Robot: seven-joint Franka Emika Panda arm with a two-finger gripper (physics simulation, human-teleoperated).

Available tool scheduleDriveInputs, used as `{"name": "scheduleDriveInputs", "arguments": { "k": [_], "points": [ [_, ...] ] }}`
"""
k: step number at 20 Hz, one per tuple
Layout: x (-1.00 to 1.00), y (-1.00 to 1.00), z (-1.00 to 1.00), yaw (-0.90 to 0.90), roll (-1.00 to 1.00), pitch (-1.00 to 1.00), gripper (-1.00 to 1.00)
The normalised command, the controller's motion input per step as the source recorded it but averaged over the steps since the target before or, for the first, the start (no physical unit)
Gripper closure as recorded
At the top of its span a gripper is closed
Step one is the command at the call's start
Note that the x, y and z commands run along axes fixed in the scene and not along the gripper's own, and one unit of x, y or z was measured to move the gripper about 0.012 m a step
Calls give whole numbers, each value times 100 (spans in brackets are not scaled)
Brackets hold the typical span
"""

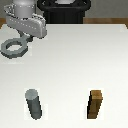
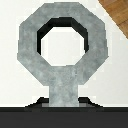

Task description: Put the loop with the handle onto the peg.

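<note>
Between pincer [image 1: 26, 36] jaws, loop [image 1: 14, 47]

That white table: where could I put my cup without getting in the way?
The table is bare across its middle, between the loop and the two posts. Another free strip lies between the peg and the wooden block. The corner around the loop and arm is crowded.

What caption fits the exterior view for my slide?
Panda hand holding the grey loop by its handle, with the dark peg and a wooden block standing apart.
</note>
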Motion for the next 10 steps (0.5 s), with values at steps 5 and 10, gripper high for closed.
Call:
{"name": "scheduleDriveInputs", "arguments": {
  "k": [5,10],
  "points": [
    [40,47,0,0,0,0,100],
    [45,40,0,0,0,0,100]
  ]
}}
